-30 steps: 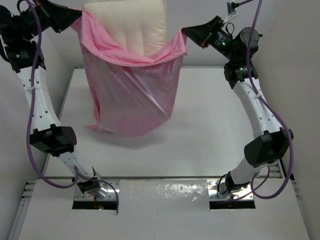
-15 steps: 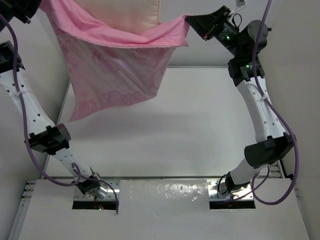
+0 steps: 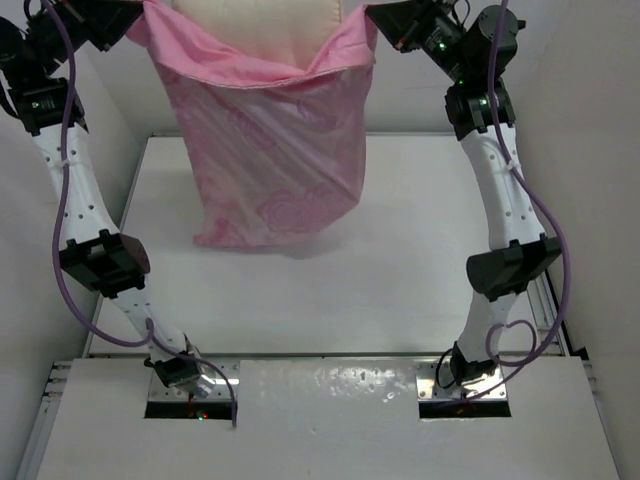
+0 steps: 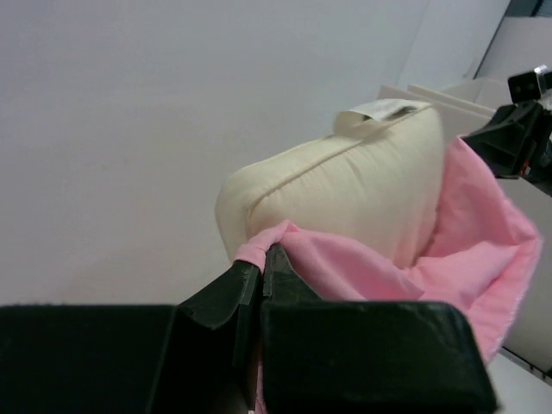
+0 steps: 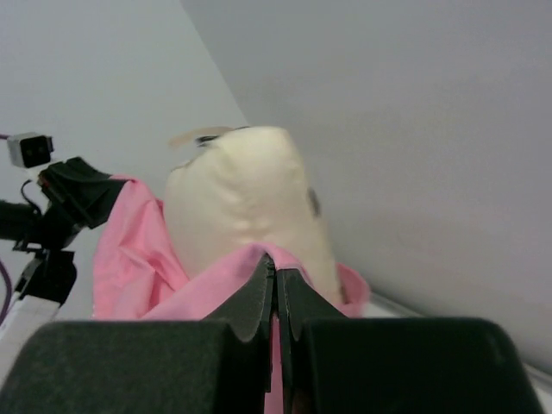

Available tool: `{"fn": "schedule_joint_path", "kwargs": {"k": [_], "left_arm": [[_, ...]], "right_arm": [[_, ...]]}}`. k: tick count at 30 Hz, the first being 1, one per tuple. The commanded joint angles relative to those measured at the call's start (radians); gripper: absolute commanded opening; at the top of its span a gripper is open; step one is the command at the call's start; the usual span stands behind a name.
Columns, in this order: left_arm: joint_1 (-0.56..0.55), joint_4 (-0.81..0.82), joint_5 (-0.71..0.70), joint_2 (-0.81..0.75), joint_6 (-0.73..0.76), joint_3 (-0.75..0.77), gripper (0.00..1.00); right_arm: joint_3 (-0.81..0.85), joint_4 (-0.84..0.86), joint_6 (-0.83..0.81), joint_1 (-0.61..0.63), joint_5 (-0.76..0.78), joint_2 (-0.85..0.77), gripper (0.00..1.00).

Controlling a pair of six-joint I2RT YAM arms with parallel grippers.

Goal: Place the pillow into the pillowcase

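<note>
The pink pillowcase [image 3: 270, 150] hangs in the air above the table, mouth up, held by its two top corners. My left gripper [image 3: 135, 25] is shut on the left corner of the pillowcase [image 4: 259, 246]. My right gripper [image 3: 372, 15] is shut on the right corner of the pillowcase [image 5: 259, 259]. The cream pillow [image 3: 262, 25] stands upright in the case, its lower part inside and its top sticking out of the mouth. A white tag [image 4: 379, 110] shows on the pillow [image 4: 345, 190] in the left wrist view; the pillow [image 5: 246, 198] carries a dark spot in the right wrist view.
The white table [image 3: 420, 250] lies beneath the hanging case, walled on the left, right and back. Both arm bases [image 3: 180, 375] are at the near edge. The case's lower edge hangs just over the table's left half.
The case swung left and up, then came back to the centre. Both grippers have risen, and the pillow sits deeper in the case. Both grips have held.
</note>
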Motion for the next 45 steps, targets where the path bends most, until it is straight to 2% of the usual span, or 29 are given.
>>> {"fn": "schedule_joint_path", "kwargs": {"k": [1, 2, 4, 6, 7, 9, 10, 11, 12, 13, 15, 18, 19, 22, 23, 24, 25, 26, 28, 29, 31, 33, 35, 37, 38, 39, 41, 44, 45], "left_arm": [[0.079, 0.249, -0.138, -0.098, -0.063, 0.161, 0.0], [0.082, 0.261, -0.109, -0.097, -0.08, 0.187, 0.0], [0.057, 0.257, -0.068, -0.111, -0.101, 0.149, 0.0], [0.004, 0.153, -0.028, -0.163, -0.04, 0.001, 0.0], [-0.019, 0.08, -0.031, -0.177, 0.089, -0.049, 0.0], [-0.043, -0.092, -0.08, -0.189, 0.193, -0.144, 0.0], [-0.036, -0.094, -0.088, -0.181, 0.189, -0.146, 0.0], [-0.022, -0.079, -0.095, -0.171, 0.151, -0.129, 0.0], [0.016, 0.02, -0.104, -0.142, 0.091, -0.097, 0.0], [0.039, 0.075, -0.109, -0.125, -0.019, -0.004, 0.0], [0.107, 0.196, -0.159, -0.097, -0.074, 0.092, 0.0], [0.148, 0.238, -0.166, -0.131, -0.072, 0.135, 0.0], [0.136, 0.226, -0.148, -0.134, -0.068, 0.133, 0.0], [0.047, 0.133, -0.086, -0.181, 0.009, -0.016, 0.0], [0.012, 0.104, -0.091, -0.21, 0.033, -0.134, 0.0], [0.009, 0.088, -0.123, -0.212, 0.056, -0.155, 0.0], [0.02, 0.073, -0.146, -0.198, 0.06, -0.138, 0.0], [0.067, 0.073, -0.17, -0.147, 0.029, -0.014, 0.0], [0.131, 0.126, -0.226, -0.068, -0.094, 0.127, 0.0], [0.204, 0.169, -0.267, -0.068, -0.117, 0.18, 0.0], [0.259, 0.134, -0.307, -0.133, -0.06, 0.129, 0.0], [0.257, 0.069, -0.3, -0.155, 0.041, 0.051, 0.0], [0.218, -0.004, -0.26, -0.172, 0.06, -0.009, 0.0], [0.201, 0.016, -0.255, -0.189, 0.028, -0.127, 0.0], [0.196, 0.022, -0.275, -0.183, 0.02, -0.135, 0.0], [0.198, 0.01, -0.285, -0.174, 0.014, -0.121, 0.0], [0.217, -0.01, -0.286, -0.138, 0.012, -0.023, 0.0], [0.233, 0.025, -0.264, -0.161, 0.02, -0.014, 0.0], [0.228, 0.024, -0.255, -0.174, 0.046, -0.024, 0.0]], "right_arm": [[-0.096, 0.161, -0.079, -0.015, 0.085, -0.186, 0.0], [-0.187, 0.199, -0.103, 0.0, 0.106, -0.29, 0.0], [-0.335, 0.218, -0.136, 0.019, 0.115, -0.352, 0.0], [-0.384, 0.187, -0.156, 0.03, 0.118, -0.372, 0.0], [-0.421, 0.166, -0.15, 0.028, 0.117, -0.361, 0.0], [-0.406, 0.129, -0.124, 0.013, 0.105, -0.297, 0.0], [-0.338, 0.094, -0.111, 0.005, 0.08, -0.276, 0.0], [-0.285, 0.081, -0.105, -0.002, 0.071, -0.257, 0.0], [-0.236, 0.064, -0.126, -0.013, 0.068, -0.245, 0.0], [-0.128, 0.035, -0.151, -0.015, 0.081, -0.231, 0.0], [-0.069, 0.029, -0.205, -0.025, 0.109, -0.242, 0.0], [-0.162, 0.166, -0.205, -0.027, 0.132, -0.344, 0.0], [-0.244, 0.187, -0.202, -0.022, 0.135, -0.372, 0.0], [-0.341, 0.199, -0.194, 0.014, 0.138, -0.404, 0.0], [-0.332, 0.182, -0.19, 0.022, 0.135, -0.36, 0.0], [-0.304, 0.117, -0.183, 0.014, 0.128, -0.32, 0.0], [-0.183, 0.075, -0.168, 0.004, 0.117, -0.279, 0.0], [-0.115, 0.054, -0.136, -0.022, 0.102, -0.216, 0.0], [-0.009, 0.059, -0.137, -0.035, 0.079, -0.2, 0.0], [-0.013, 0.069, -0.178, -0.035, 0.089, -0.237, 0.0], [-0.122, 0.134, -0.221, -0.036, 0.138, -0.303, 0.0], [-0.246, 0.187, -0.225, -0.036, 0.164, -0.38, 0.0], [-0.283, 0.173, -0.208, -0.027, 0.155, -0.363, 0.0], [-0.248, 0.127, -0.2, -0.019, 0.142, -0.311, 0.0], [-0.21, 0.098, -0.199, -0.016, 0.138, -0.274, 0.0], [-0.122, 0.04, -0.193, -0.016, 0.134, -0.21, 0.0], [-0.06, 0.029, -0.165, -0.015, 0.105, -0.176, 0.0], [-0.119, 0.095, -0.188, 0.011, 0.101, -0.212, 0.0], [-0.215, 0.145, -0.205, 0.023, 0.102, -0.229, 0.0]]}}
